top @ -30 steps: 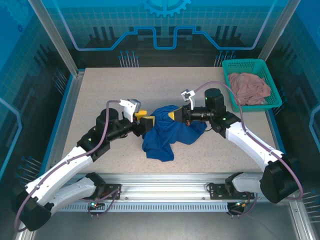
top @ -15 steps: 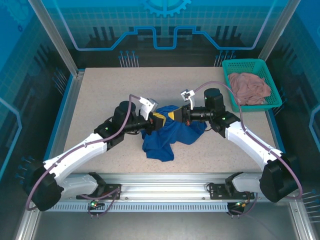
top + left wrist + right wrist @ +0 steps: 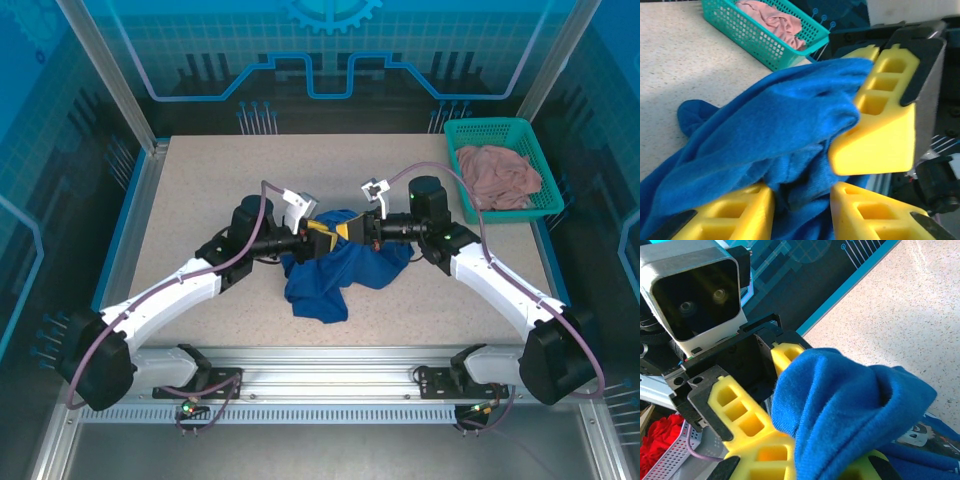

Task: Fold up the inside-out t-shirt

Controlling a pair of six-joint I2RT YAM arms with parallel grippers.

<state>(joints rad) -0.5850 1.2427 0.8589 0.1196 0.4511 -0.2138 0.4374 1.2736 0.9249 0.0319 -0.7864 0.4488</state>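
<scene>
Nose to nose at mid-bench, two end effectors meet over one raised ridge of cloth. The right end effector (image 3: 352,230) is clenched on a fold of the inside-out t-shirt (image 3: 330,275), lifting that fold clear of the surface. This looks like a hold meant to present an edge to its partner. The left end effector (image 3: 320,238) has blue cloth bunched between its yellow fingers (image 3: 720,217). Whether they have bitten down on it or merely straddle it cannot be told from here.

Below the pinch, the shirt lies crumpled in the middle of the bench (image 3: 200,180), just ahead of the two arms. It is a heap rather than a spread garment, so collar, hem and sleeves cannot be picked out. The bulk seems to trail from the raised ridge towards the near edge, with one lobe reaching near-left, which gives at best a loose far-to-near long axis.

At the far right corner sits a teal basket (image 3: 495,130) holding a pink garment (image 3: 500,175), well apart from the work. No fold appears to have been made yet; the pair seem to be hunting for edges.
</scene>
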